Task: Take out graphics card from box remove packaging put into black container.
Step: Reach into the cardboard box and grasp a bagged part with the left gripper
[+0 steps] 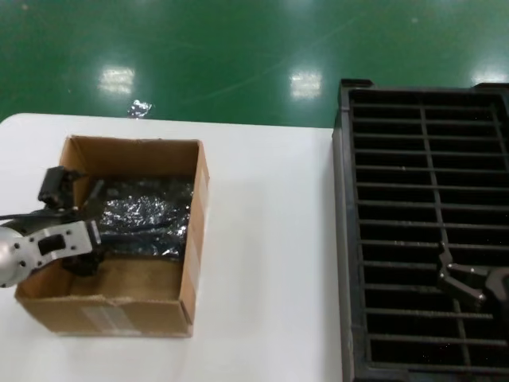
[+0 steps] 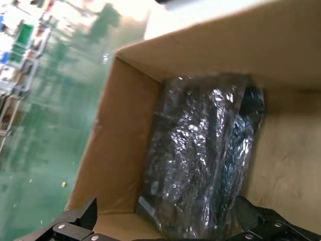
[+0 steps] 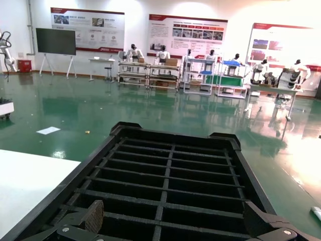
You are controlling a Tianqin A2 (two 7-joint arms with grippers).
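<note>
The brown cardboard box [image 1: 191, 239] stands on the left of the white table. Inside it lies the packaging [image 1: 147, 213], a shiny crinkled bag [image 2: 200, 160]. The graphics card is hidden inside the bag. My left gripper [image 1: 75, 227] is above the box's left side, coming in toward the bag's left end. It is open [image 2: 168, 223] and not closed on the bag. The black container [image 1: 346, 239] with its slot rows fills the right side. My right gripper [image 1: 457, 278] hovers open [image 3: 175, 223] over its near rows [image 3: 170, 186], holding nothing.
A strip of bare white table [image 1: 262, 239] lies between the box and the container. The table's far edge meets a green floor [image 1: 238, 48], where a small shiny scrap [image 1: 140, 107] lies. Shelves and posters stand far off in the right wrist view.
</note>
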